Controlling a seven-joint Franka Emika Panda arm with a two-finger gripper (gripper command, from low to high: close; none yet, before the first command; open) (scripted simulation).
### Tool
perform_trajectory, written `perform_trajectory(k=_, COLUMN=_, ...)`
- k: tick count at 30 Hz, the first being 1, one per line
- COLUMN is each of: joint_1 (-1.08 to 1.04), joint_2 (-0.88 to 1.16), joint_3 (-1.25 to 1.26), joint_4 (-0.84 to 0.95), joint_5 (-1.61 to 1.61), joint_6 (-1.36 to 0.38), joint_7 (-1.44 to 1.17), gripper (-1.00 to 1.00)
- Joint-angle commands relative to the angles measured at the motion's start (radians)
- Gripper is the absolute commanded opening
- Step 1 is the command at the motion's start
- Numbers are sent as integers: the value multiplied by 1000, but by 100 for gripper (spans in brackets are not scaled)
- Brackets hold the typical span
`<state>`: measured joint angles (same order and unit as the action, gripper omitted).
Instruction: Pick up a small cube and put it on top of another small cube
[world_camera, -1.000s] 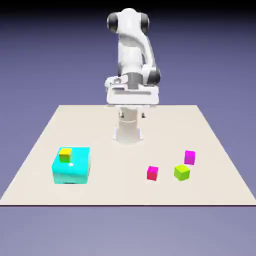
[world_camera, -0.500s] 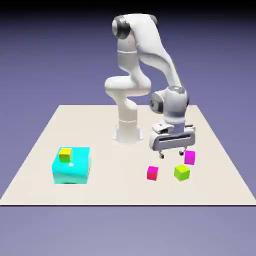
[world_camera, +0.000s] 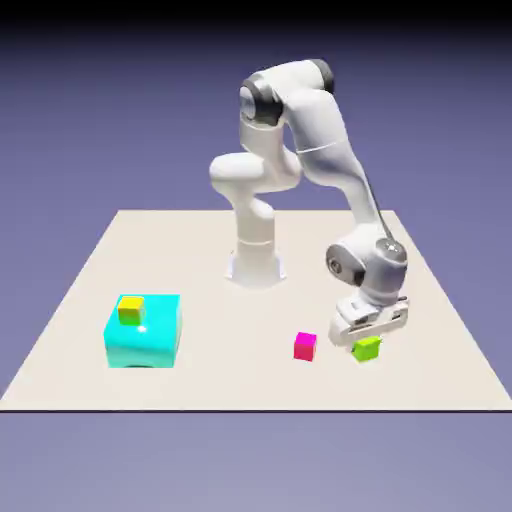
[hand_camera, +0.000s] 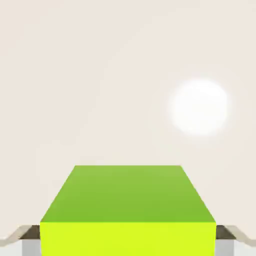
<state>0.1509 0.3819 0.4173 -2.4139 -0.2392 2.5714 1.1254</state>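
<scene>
A beige table (world_camera: 250, 380) is sitting before a blue-violet backdrop. The gripper (world_camera: 368, 338) is reaching down and pinching the green cube (world_camera: 367, 348) between its fingers (hand_camera: 27, 240). A pink cube (world_camera: 305, 346) is lying just beside it, toward the exterior view's left. Well beyond that, a yellow cube (world_camera: 130, 310) is resting on a cyan block (world_camera: 143, 335).

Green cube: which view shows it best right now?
Hand view. The green cube fills the lower frame, top and front face clear, sitting between the fingertips of the shut gripper. In the exterior view it is small and partly covered by the hand, beside the pink cube.
</scene>
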Motion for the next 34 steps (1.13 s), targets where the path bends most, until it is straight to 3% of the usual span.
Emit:
perform_trajectory(k=1, joint_1=-18, joint_2=-36, joint_3=23, joint_4=-1, joint_5=25, joint_6=-33, joint_7=-18, gripper=-100)
perform_trajectory(k=20, joint_1=-275, joint_2=-384, joint_3=676, joint_4=-161, joint_5=128, joint_6=-166, joint_7=-685, gripper=-100)
perform_trajectory(k=31, joint_1=-93, joint_2=-106, joint_3=413, joint_4=-165, joint_5=-291, joint_6=-35, joint_7=-384, gripper=-100)
perform_trajectory(k=32, joint_1=-93, joint_2=-106, joint_3=413, joint_4=-165, joint_5=-291, joint_6=-35, joint_7=-384, gripper=100)
perform_trajectory(k=34, joint_1=-112, joint_2=-135, joint_3=440, joint_4=-165, joint_5=-247, joint_6=-49, joint_7=-415, gripper=100)
